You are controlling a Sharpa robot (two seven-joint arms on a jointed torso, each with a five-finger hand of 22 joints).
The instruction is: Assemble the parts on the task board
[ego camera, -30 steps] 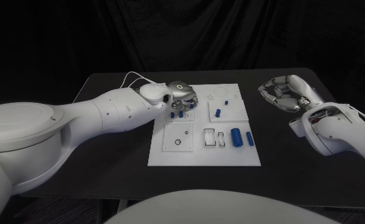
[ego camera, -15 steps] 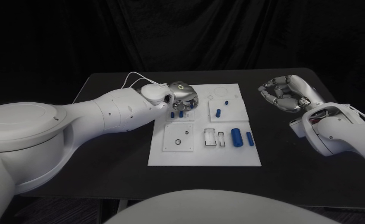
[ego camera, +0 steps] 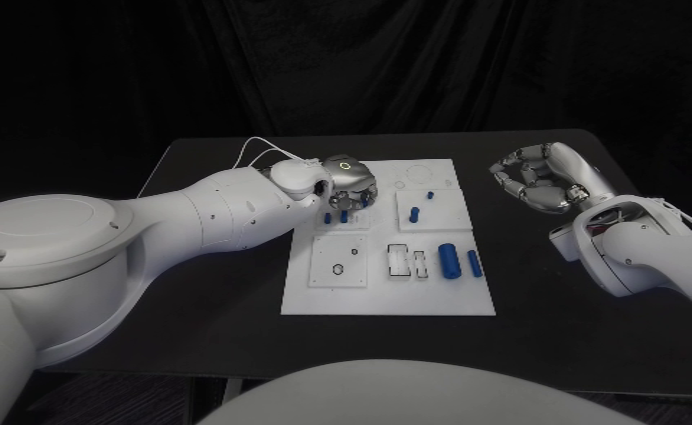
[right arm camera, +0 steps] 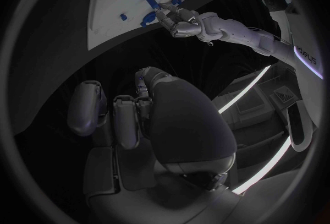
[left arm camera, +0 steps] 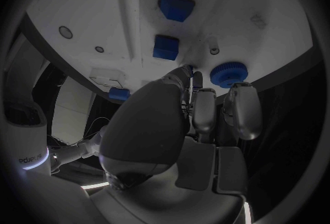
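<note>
The black table (ego camera: 216,275) carries the white task board (ego camera: 387,297) at its middle, laid flat so its recesses face upward for insertion. The left arm is stretched across from the left, and the left hand (ego camera: 343,183) is lowered over the board's far-left section, presumably so a piece can be worked into a seat there. In the left wrist view its fingertips (left arm camera: 187,72) are seen drawn together right at the board surface, beside a blue toothed gear (left arm camera: 229,74); whether a small blue part is pinched between them cannot be told. The right hand (ego camera: 541,177) is held above the table well to the board's right, fingers curled inward on nothing, seemingly parked out of the working area. On the board, a large blue cylinder (ego camera: 449,259) and a thinner blue peg (ego camera: 473,263) lie near the right edge, apparently waiting to be fitted, and a small blue piece (ego camera: 414,213) is placed in the middle section.
</note>
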